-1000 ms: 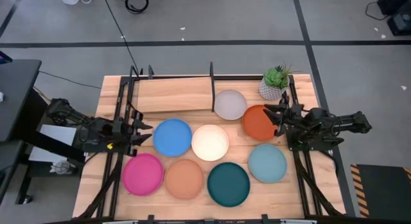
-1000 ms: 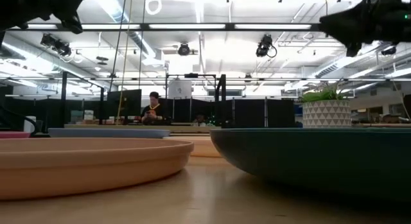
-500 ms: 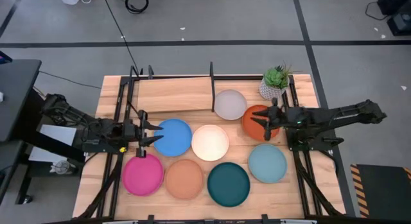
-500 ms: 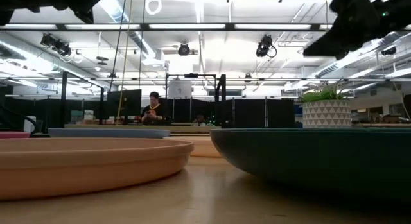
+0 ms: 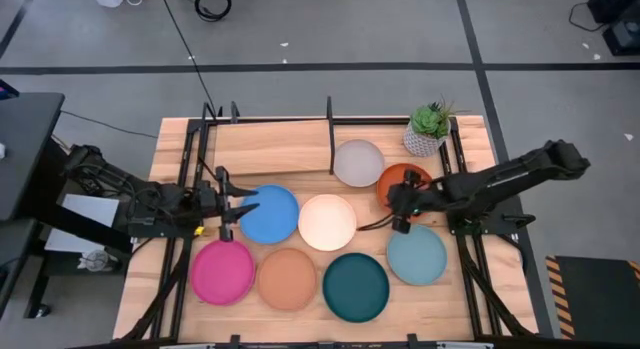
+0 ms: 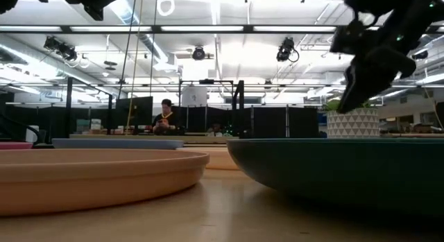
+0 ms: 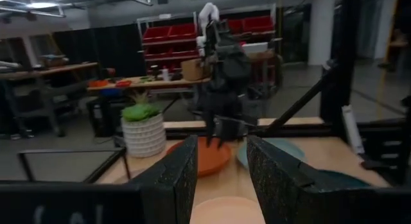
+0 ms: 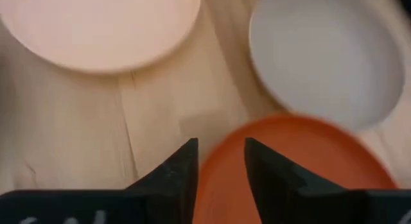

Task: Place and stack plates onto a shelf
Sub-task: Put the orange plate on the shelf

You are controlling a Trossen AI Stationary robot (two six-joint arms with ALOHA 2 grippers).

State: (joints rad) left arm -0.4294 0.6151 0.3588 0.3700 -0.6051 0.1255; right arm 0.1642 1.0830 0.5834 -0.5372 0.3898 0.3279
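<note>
With all eight plates on the table, the empty, slightly parted right gripper [image 5: 402,211] straddles the rust-orange plate [image 5: 412,179]'s rim near the table's right edge, probably needing to close next, while the empty, parted left gripper [image 5: 228,203] waits beside the blue plate [image 5: 270,213].

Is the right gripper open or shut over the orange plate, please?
Open: the right gripper shows a gap between its fingers above the orange plate's rim.

2 dark jointed arms, black fingers [image 7: 173,179]

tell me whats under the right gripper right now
The right gripper, open, hangs over the near edge of the rust-orange plate, with bare tabletop beside it. The right wrist view shows the plate's rim between the fingers. The arm covers part of the plate.
</note>
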